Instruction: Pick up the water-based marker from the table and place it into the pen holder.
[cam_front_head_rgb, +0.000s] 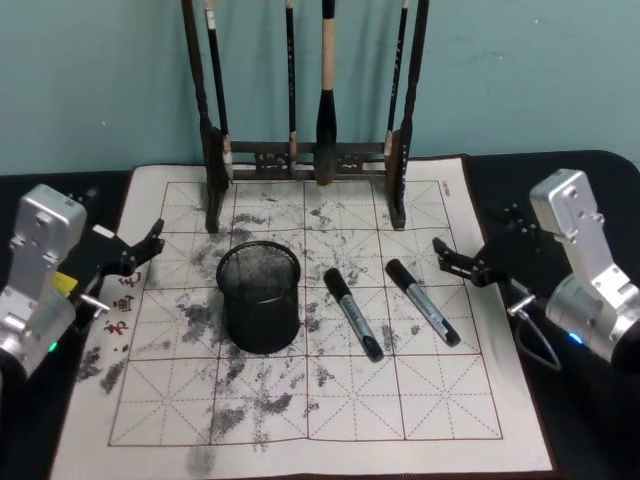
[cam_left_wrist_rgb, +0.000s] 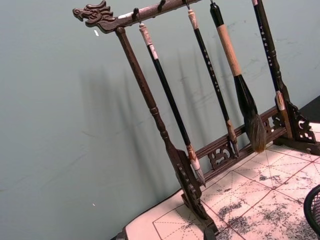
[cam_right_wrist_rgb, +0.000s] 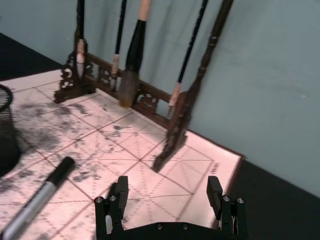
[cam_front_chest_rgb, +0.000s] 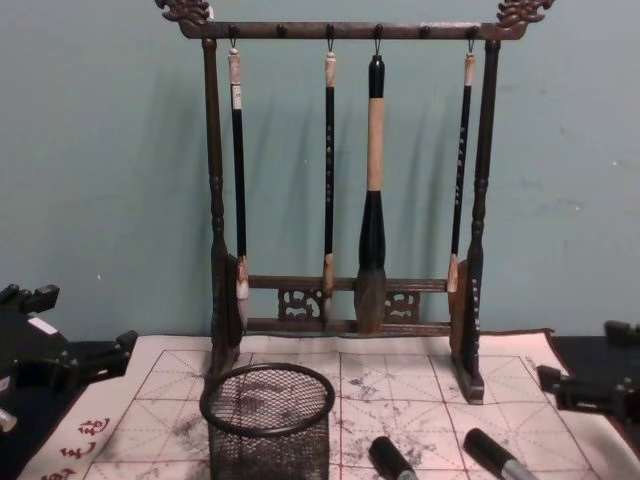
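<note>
Not started: marker (cam_front_head_rgb: 352, 312) and second marker (cam_front_head_rgb: 422, 300) lie on table (cam_front_head_rgb: 440, 400), 3 o'clock of pen holder (cam_front_head_rgb: 258, 295). Right gripper (cam_front_head_rgb: 443, 255) released, empty, 3 o'clock of both; left gripper (cam_front_head_rgb: 148, 248) released, parked at 9 o'clock.

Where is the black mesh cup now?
Head view: the round black wire-mesh pen holder stands left of centre on the stained mat, before the wooden brush rack, black markers to its right.
</note>
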